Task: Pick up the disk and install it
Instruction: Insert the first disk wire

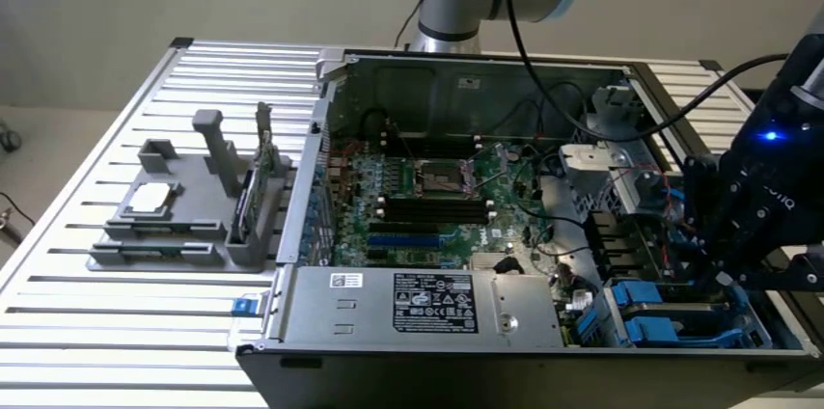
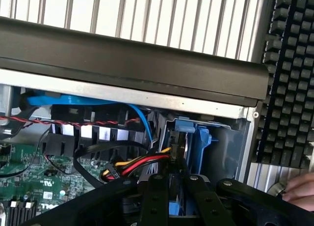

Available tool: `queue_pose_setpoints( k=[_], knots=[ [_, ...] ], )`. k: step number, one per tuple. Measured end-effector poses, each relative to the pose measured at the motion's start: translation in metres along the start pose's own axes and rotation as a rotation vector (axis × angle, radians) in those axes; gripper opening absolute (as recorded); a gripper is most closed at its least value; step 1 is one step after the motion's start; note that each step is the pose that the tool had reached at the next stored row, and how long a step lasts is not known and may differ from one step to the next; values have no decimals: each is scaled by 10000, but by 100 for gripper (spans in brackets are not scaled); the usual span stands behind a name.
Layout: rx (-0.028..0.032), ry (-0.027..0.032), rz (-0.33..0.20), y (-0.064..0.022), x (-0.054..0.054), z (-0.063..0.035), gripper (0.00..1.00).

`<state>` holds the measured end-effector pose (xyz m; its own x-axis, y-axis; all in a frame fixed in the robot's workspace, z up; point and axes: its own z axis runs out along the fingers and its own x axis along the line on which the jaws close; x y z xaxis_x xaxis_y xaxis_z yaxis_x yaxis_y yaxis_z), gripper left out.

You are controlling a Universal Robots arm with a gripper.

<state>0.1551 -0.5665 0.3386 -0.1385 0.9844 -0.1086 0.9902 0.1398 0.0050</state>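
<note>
My pincer [image 2: 175,186] was narrow, its two black fingers [image 2: 156,196] drawn close on the blue plastic carrier of the disk [image 2: 189,137]. The disk stood on edge, low in the drive bay at the corner of the open computer case [image 2: 147,64], right beside the case's side wall. A bundle of red, yellow and black wires [image 2: 140,163] ran up to the bay just beside my fingers, and a blue flat cable [image 2: 73,100] curved along under the rim of the case.

In the exterior view my pincer [image 1: 724,269] hung over the case's corner on the exterior view's right, above the blue carriers [image 1: 650,317] seated there. The motherboard [image 1: 425,187] lay in the middle of the case [image 1: 309,139], and the silver labelled power-supply box [image 1: 425,303] sat along the near edge. The case rested on the slatted worktop [image 1: 154,332]. Well apart, on the exterior view's left, a grey holder [image 1: 193,226] carried a small square silver chip [image 1: 150,199].

Past the case wall, in the wrist view, lay a black keyboard [image 2: 294,64], and a person's hand [image 2: 301,191] showed near its edge.
</note>
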Motion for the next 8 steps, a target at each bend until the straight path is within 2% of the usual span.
queue_pose_setpoints(
  k=[8],
  knots=[
    [-53, -132, 5, -4, 3, 13, 18]
  ],
)
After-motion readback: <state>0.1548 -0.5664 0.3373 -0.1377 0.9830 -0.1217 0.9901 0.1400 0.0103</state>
